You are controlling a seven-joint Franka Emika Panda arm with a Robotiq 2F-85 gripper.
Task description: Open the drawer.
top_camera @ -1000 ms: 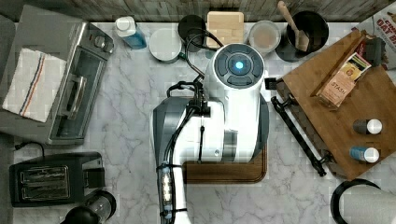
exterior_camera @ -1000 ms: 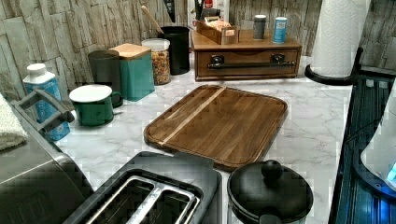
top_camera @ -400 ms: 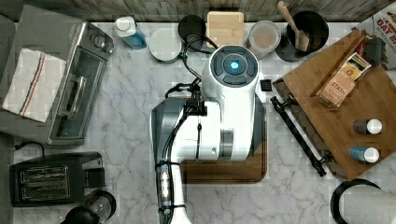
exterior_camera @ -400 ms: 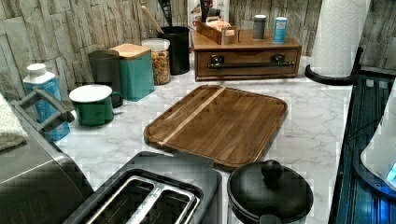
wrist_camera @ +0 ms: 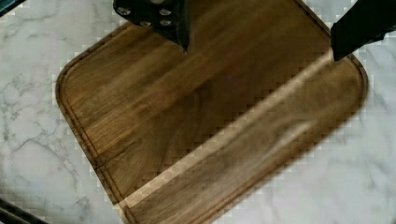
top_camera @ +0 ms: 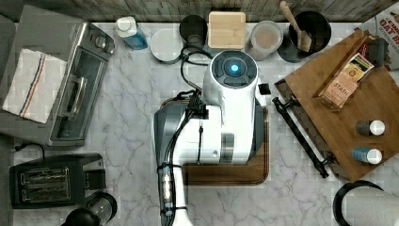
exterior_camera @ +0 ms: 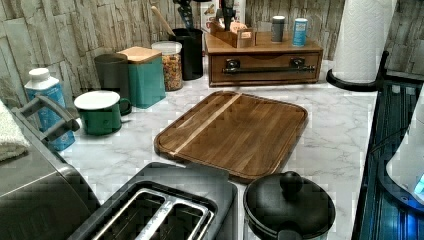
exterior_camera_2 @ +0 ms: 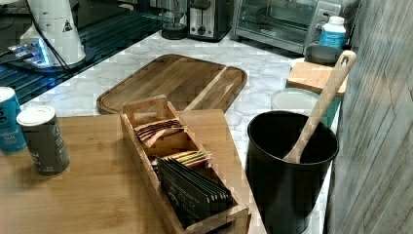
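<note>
The drawer (exterior_camera: 265, 67) is a long brown wooden front under a bamboo-topped box, standing flush with the box in the left view. Its black bar handle (exterior_camera: 264, 70) runs across the front on two brackets. In the top view the handle (top_camera: 301, 137) lies slanted at the box's left edge. My white arm (top_camera: 230, 113) hangs over the wooden tray (top_camera: 226, 173), to the handle's left in the top view. In the wrist view my gripper (wrist_camera: 259, 28) is open over the tray (wrist_camera: 196, 121), its two black fingers (wrist_camera: 159, 18) wide apart with nothing between them.
On the box top stand a tea caddy (exterior_camera_2: 180, 165) and two spice jars (top_camera: 369, 141). A black utensil pot (top_camera: 306, 33), canisters (top_camera: 227, 29) and a green mug (exterior_camera: 100, 112) line the back wall. A toaster oven (top_camera: 61, 80), a toaster (top_camera: 51, 180) and a paper-towel roll (exterior_camera: 362, 40) are nearby.
My arm has shifted slightly toward the top view's bottom over the tray. The drawer and everything else on the counter have stayed put.
</note>
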